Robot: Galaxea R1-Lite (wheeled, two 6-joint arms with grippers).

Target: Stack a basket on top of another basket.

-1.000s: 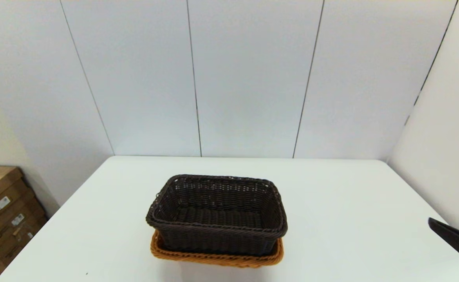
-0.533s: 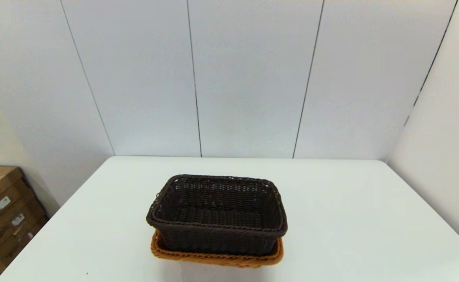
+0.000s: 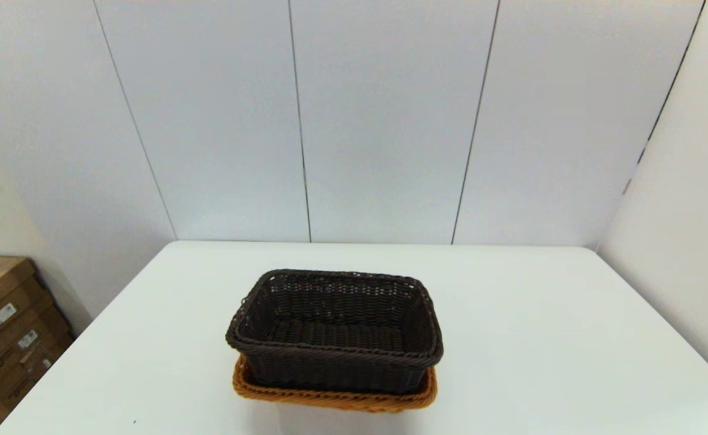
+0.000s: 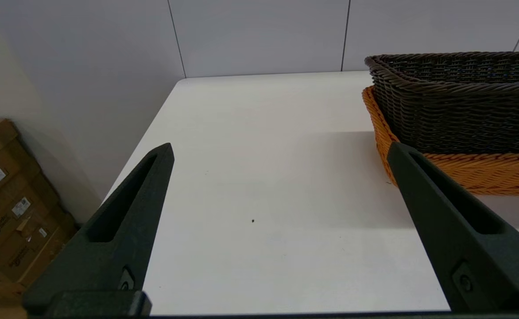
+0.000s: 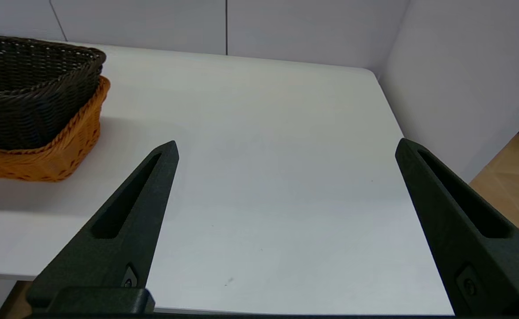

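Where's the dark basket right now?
In the head view, the dark brown basket sits nested in the orange basket, near the table's front middle.

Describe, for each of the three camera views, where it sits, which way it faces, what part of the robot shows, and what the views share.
Head view: sits high, looks forward and down at the white table; no arm shows.
Left wrist view: behind the open left gripper, by the table's left side, faces the far wall.
Right wrist view: behind the open right gripper, by the table's right side.
Shared: all three show the dark brown basket nested in the orange basket.
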